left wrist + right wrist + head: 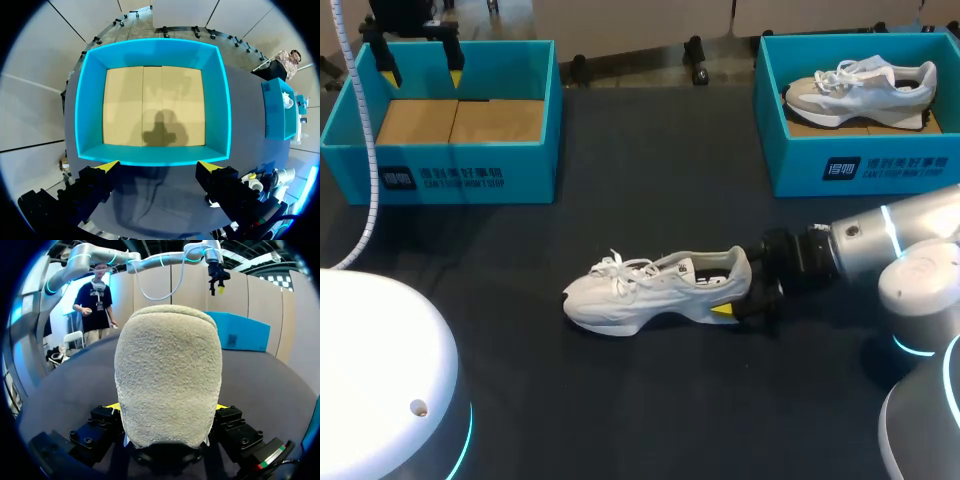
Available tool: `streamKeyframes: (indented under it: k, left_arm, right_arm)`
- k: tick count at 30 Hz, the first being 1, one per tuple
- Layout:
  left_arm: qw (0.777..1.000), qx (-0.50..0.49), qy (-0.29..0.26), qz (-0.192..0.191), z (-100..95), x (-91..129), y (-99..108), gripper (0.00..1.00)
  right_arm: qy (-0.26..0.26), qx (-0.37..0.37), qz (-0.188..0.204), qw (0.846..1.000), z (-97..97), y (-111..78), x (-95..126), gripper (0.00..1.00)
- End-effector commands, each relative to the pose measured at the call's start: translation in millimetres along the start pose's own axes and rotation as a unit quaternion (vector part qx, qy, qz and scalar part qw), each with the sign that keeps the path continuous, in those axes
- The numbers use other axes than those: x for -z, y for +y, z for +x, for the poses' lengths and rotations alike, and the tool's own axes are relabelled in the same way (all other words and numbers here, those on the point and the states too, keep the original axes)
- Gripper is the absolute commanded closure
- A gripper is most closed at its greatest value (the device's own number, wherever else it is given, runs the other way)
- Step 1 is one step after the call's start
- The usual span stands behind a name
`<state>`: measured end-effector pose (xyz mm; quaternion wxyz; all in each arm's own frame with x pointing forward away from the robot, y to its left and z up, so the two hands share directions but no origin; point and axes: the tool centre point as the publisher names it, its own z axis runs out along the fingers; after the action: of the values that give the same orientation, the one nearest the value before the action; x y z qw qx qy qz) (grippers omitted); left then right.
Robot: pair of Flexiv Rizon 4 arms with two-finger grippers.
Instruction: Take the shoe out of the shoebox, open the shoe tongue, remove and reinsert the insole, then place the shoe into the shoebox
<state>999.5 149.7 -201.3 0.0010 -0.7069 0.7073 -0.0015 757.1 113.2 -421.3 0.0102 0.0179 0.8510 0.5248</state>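
R box (pixel 790 170) holds shoe (pixel 865 90); R pincer (pixel 732 298) grips sneaker (pixel 640 290) heel; L pincer (pixel 422 72) wide over L box (pixel 470 175)

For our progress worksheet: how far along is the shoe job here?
Done: the shoe lies out on the table. In hand: the right gripper is shut on its heel; the left gripper hangs open over an empty box. Left: opening the tongue, pulling and refitting the insole, boxing the shoe; the laces look tied.
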Motion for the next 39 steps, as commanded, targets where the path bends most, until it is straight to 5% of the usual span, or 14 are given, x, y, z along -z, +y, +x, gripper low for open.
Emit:
streamKeyframes:
  k: [1,27,39]
  left_arm:
    - [1.0,0.0,0.0,-0.001,0.0,0.8,-0.1,0.0]
    - [1.0,0.0,0.0,-0.001,0.0,0.8,-0.1,0.0]
    - [0.999,0.037,0.014,0.003,14.5,9.0,51.5,0.0]
  right_arm:
    - [-0.003,0.0,0.001,1.0,-0.6,-0.3,-5.4,1.0]
    - [-0.003,0.0,0.001,1.0,-0.6,-0.3,-5.4,1.0]
    - [-0.003,0.0,0.001,1.0,-0.6,-0.3,-5.4,1.0]
